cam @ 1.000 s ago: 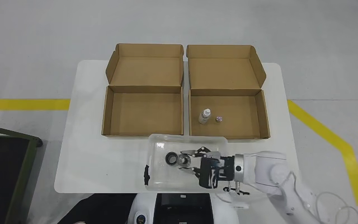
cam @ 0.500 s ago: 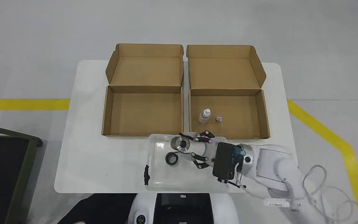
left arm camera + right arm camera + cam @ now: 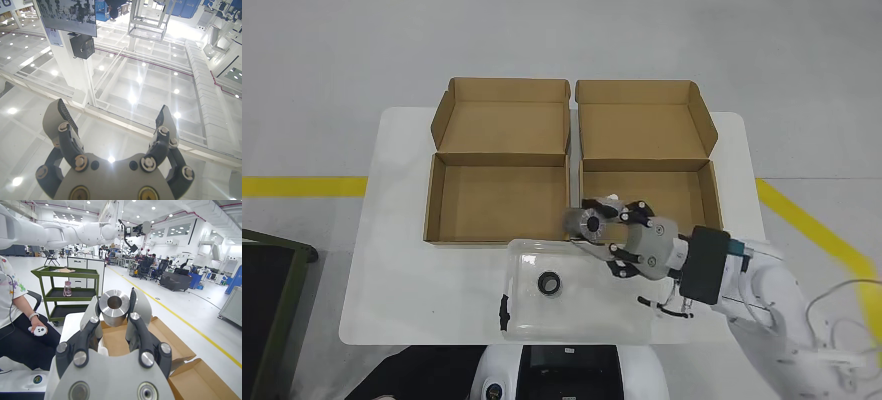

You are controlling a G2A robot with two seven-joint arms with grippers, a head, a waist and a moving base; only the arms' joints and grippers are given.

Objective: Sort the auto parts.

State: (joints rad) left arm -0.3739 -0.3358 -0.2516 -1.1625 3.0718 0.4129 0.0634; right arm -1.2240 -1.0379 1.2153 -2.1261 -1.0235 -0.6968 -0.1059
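Right gripper (image 3: 114, 306) tight around the metal bushing (image 3: 113, 315), over the right box's (image 3: 672, 208) near corner

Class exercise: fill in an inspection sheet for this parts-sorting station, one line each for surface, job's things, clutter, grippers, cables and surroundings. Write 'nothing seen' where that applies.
Surface: white table, carrying the left box, the right box and a clear tray.
Job's things: metal cylinder held over a near corner of the right box; black ring lying in the clear tray.
Clutter: nothing seen.
Grippers: right gripper shut on the metal cylinder; left gripper open, holding nothing, facing the ceiling.
Cables: white cable looped beside the right wrist.
Surroundings: yellow floor line; green cart beside the table.
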